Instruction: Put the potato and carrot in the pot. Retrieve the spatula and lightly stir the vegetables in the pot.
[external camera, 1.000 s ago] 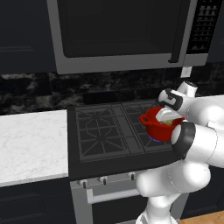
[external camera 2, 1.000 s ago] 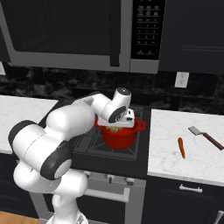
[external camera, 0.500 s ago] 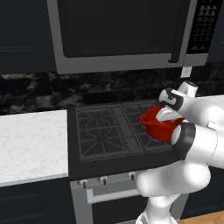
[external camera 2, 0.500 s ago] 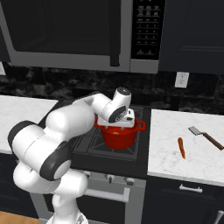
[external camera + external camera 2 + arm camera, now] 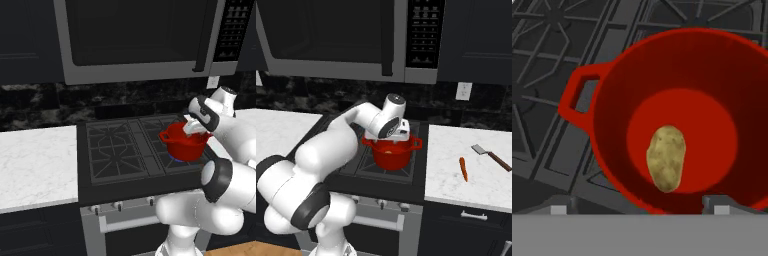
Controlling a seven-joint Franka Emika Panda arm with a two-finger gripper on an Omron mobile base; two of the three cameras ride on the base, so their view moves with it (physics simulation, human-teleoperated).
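The red pot [image 5: 612, 75] stands on the stove's front right burner, also seen as the pot [image 5: 186, 145] and the pot [image 5: 392, 155] in the base views. The potato [image 5: 666, 157] lies loose on the pot's bottom. My gripper [image 5: 639, 206] hangs just above the pot's rim, open, with nothing between its fingers; it shows as the gripper [image 5: 192, 129] and the gripper [image 5: 401, 132] from the base. On the right counter lies the orange carrot [image 5: 463, 169]. The spatula [image 5: 491, 154] rests beyond it, blade toward the stove.
The black stove [image 5: 120, 150] has raised grates around the pot. A microwave [image 5: 135, 40] hangs low over it. White marble counters lie to the left [image 5: 35, 165] and right [image 5: 476, 180] of the stove. A wall outlet [image 5: 463, 91] sits behind the right counter.
The fingers have spread a little wider above the pot. The arm has shifted slightly and the pot has stayed in place.
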